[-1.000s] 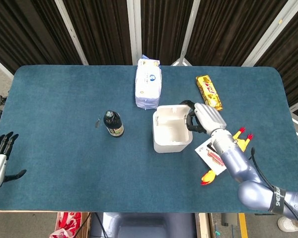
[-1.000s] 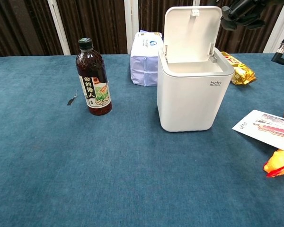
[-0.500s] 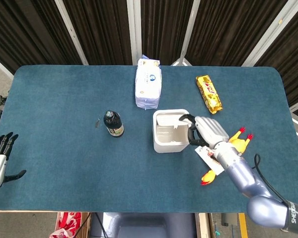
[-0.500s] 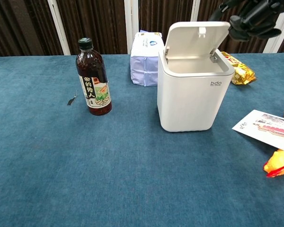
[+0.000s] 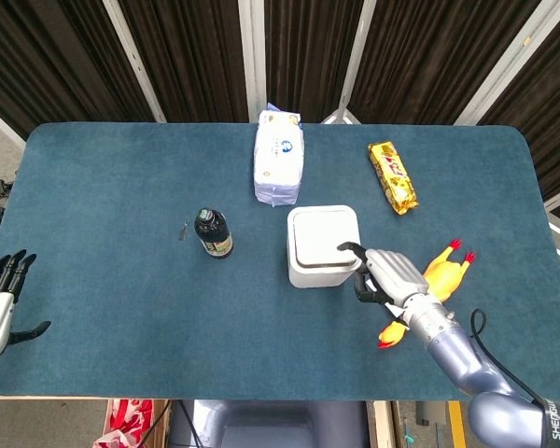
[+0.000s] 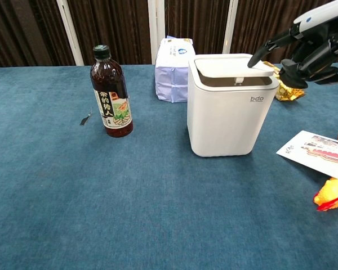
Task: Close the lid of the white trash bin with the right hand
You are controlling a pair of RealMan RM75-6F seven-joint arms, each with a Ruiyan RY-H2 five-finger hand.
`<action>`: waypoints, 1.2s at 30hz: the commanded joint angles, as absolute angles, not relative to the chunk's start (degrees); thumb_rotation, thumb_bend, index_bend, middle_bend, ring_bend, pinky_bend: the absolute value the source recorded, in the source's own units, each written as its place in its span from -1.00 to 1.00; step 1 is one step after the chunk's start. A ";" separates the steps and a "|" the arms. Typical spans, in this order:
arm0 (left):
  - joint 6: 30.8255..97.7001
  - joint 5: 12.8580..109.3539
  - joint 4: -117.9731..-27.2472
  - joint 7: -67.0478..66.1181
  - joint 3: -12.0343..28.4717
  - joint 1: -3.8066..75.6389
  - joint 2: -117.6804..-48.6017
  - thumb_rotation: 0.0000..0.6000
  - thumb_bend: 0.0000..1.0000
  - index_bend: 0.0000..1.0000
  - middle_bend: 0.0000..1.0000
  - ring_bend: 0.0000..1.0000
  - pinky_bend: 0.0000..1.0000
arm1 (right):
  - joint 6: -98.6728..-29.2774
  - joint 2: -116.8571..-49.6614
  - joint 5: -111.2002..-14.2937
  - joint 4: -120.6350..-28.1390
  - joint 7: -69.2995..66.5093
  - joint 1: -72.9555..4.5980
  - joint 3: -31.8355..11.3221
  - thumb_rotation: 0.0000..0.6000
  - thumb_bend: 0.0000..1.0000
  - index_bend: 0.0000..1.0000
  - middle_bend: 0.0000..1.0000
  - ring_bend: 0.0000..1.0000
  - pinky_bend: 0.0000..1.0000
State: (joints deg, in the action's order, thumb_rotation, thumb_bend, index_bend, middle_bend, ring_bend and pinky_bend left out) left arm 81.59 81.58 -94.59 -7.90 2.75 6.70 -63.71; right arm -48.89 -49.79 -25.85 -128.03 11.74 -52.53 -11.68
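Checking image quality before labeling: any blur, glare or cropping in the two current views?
Head view: even lighting, sharp, no glare; the left hand is cut by the frame edge. Chest view: the right hand looks slightly soft and runs off the right edge; the white trash bin and bottle are crisp, shadows faint.
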 commanded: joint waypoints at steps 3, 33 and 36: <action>81.66 81.59 -94.53 -7.84 2.73 6.66 -63.70 1.00 -1.00 -1.00 -1.00 -1.00 -1.00 | -49.50 -50.54 -26.54 -127.95 11.45 -52.24 -11.02 1.00 0.56 -0.66 0.49 0.76 0.66; 82.66 82.31 -94.04 -7.09 2.67 6.31 -63.73 1.00 -1.00 -1.00 -1.00 -1.00 -1.00 | -72.56 -53.32 -53.13 -124.47 12.22 -40.34 -6.66 1.00 0.02 -1.00 -0.37 -0.25 -0.14; 83.11 82.81 -93.70 -7.16 2.55 6.17 -63.87 1.00 -1.00 -1.00 -1.00 -1.00 -1.00 | -76.70 -55.26 -62.65 -118.75 11.43 -34.07 -1.28 1.00 -0.25 -1.00 -0.94 -0.93 -0.68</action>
State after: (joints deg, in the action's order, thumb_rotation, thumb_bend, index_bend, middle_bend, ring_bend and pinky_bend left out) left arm 83.02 82.71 -93.77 -7.16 2.60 6.22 -63.83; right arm -69.47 -53.64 -50.93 -124.85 11.57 -42.42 -7.53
